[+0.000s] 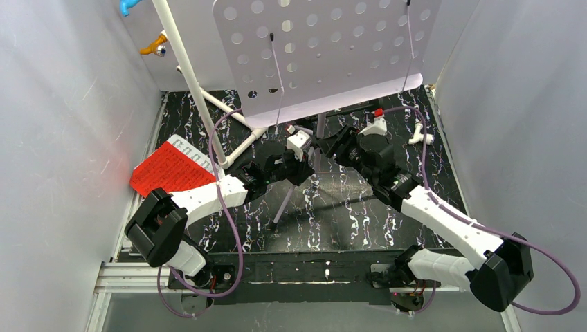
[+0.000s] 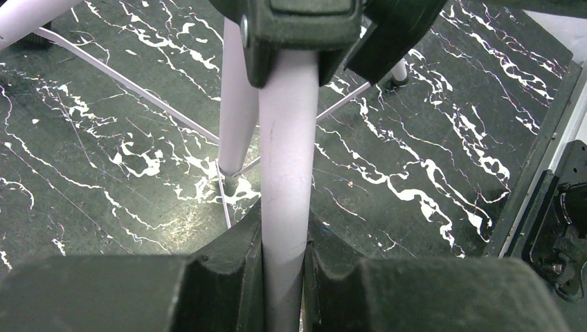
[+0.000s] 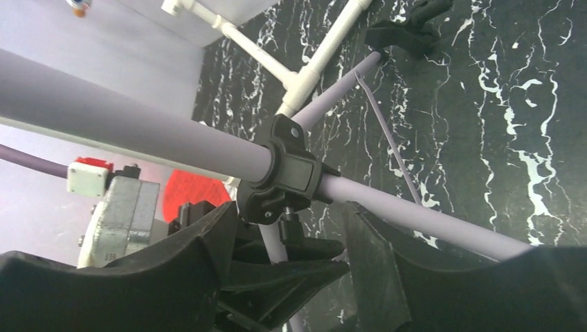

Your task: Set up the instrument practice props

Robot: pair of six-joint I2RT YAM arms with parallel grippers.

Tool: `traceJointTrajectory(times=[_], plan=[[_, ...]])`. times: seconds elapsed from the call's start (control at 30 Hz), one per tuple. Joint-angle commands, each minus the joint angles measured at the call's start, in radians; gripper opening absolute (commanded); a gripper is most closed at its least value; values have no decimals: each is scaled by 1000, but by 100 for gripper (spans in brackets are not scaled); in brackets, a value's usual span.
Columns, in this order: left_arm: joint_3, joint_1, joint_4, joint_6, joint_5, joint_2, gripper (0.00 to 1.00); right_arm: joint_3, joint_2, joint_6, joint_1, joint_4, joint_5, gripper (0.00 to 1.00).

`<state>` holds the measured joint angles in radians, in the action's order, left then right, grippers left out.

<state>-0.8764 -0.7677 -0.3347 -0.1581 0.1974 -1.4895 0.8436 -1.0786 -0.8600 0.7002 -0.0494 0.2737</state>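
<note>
The lilac perforated music stand [image 1: 325, 48] stands on the black marbled table, its desk filling the back middle. My left gripper [image 1: 302, 160] is shut on one of its lilac tubes [image 2: 285, 173], just below the black collar [image 2: 304, 28]. My right gripper [image 1: 337, 146] faces it from the right, open. In the right wrist view its fingers [image 3: 208, 242] stand apart on either side of the knob under the black collar [image 3: 284, 173] and grip nothing. The red music sheet [image 1: 173, 169] leans against the wall at the left edge of the table.
A white PVC pipe frame [image 1: 201, 90] rises at the back left, its foot next to the stand. A stand leg [image 1: 285, 200] slants toward the near edge. A small white fitting [image 1: 421, 137] lies back right. White walls close in both sides.
</note>
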Motion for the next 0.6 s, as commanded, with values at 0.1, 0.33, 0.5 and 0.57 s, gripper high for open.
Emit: traceJointTrajectory(times=[0.1, 0.33, 0.5, 0.57], plan=[[6, 2, 138, -24, -19, -2, 0, 41, -7, 65, -4, 38, 77, 48], [2, 3, 138, -29, -10, -7, 0, -83, 2, -334, -31, -11, 45, 5], [1, 4, 140, -31, -7, -6, 0, -402, -59, -900, -93, -444, -159, 1], [1, 4, 140, -31, -7, -4, 0, -442, -103, -974, -94, -544, -177, 1]])
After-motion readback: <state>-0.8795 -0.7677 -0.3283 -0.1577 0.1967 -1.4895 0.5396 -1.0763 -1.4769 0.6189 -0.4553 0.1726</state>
